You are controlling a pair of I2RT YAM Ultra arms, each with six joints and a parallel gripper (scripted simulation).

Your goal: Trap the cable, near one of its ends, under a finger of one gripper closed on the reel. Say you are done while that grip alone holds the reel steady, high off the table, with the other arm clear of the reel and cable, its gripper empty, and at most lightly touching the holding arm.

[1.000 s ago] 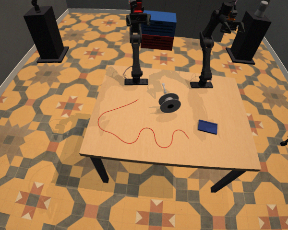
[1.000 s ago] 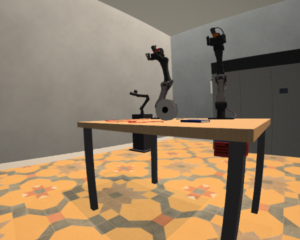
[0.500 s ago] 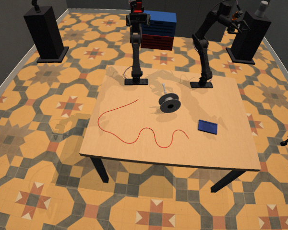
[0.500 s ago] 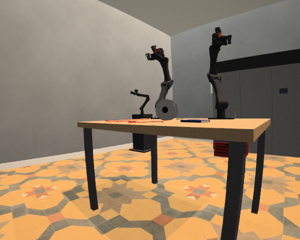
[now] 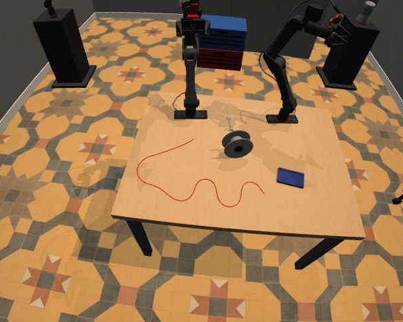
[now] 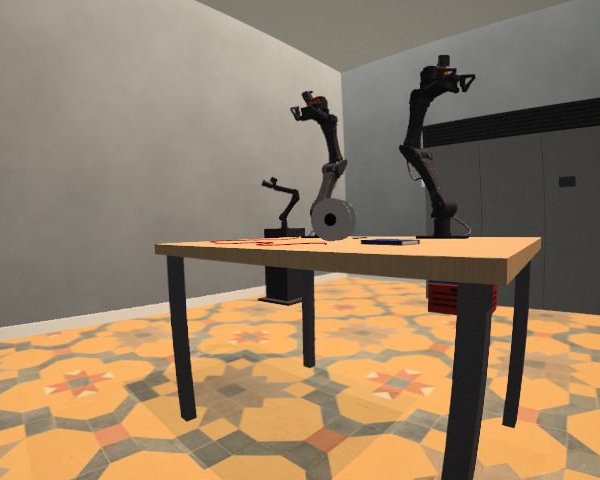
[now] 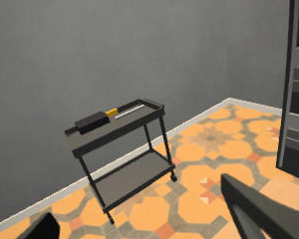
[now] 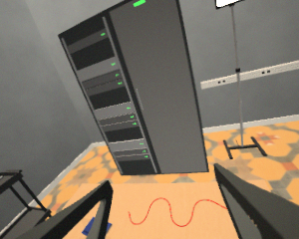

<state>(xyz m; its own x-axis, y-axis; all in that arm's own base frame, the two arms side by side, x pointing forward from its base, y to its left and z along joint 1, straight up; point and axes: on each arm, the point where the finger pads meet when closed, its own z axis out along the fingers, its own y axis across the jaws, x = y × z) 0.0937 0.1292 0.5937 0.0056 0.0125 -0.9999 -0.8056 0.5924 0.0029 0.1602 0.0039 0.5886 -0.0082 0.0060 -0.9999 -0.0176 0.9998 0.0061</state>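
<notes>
A grey reel [image 5: 237, 143] [image 6: 332, 219] stands on its rim near the middle of the wooden table [image 5: 299, 215] [image 6: 393, 258]. A thin red cable [image 5: 203, 179] [image 6: 269, 241] [image 8: 159, 200] lies loose in waves in front of and beside the reel, not touching it. My left gripper [image 5: 337, 36] [image 6: 465, 80] [image 7: 136, 201] is open and empty, raised high and turned away from the table. My right gripper [image 5: 192, 29] [image 6: 295, 112] [image 8: 158, 178] is open and empty, high above its base, facing over the table.
A blue flat pad [image 5: 290, 177] [image 6: 389, 241] [image 8: 104, 226] lies near the reel. A small grey tool [image 5: 230, 123] lies between the arm bases. A blue and red crate [image 5: 222, 37] and black pedestals stand behind. The left wrist view shows a cart [image 7: 120, 129].
</notes>
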